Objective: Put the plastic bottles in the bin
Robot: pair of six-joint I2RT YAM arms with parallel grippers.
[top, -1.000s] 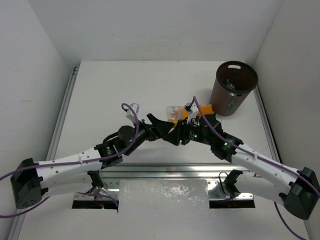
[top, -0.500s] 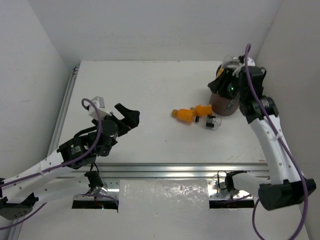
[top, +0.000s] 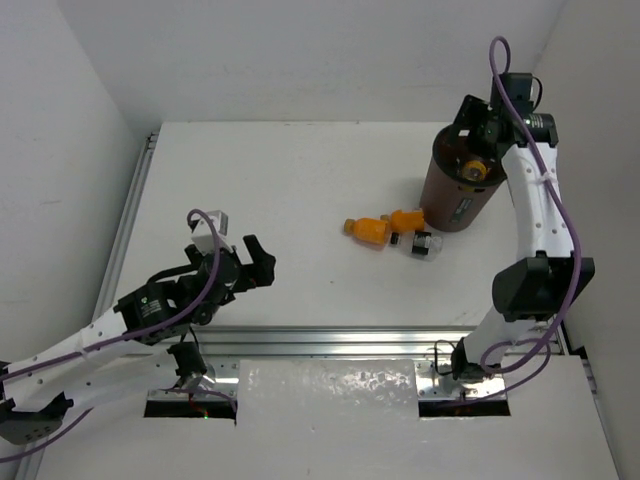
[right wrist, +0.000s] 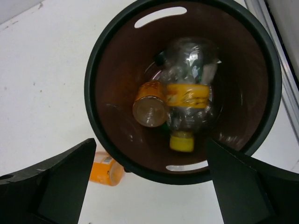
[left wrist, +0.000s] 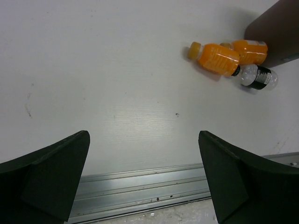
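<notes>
You've got a white table with the bin standing upright on it.

Your right arm rises beside the bin and bends over its top. Your left arm lies well to the left of the bin, well above the table.

The right gripper hangs straight above the bin's mouth. In the right wrist view its fingers stand wide apart with nothing between them, and the black rim with its handle slots shows below.

The left gripper sits well left of the bin, pointing toward it. Its fingers are spread apart and hold nothing.

Inside the bin:
- A clear bottle with a yellow band and yellow cap lies on the bottom.
- An orange bottle is just beside it, seen end-on.
- There's more clear plastic under them; you can't count it.

Three bottles lie on their sides on the table, bunched at the bin's left foot:
- The second orange bottle is right at the bin's base. Whether it touches, you can't tell.
- The third orange bottle lies just left of that one, farther from the bin.
- The black-label bottle, a clear one, lies just in front of the bin's base, on the side nearer the arm bases, beside the second orange bottle.
</notes>
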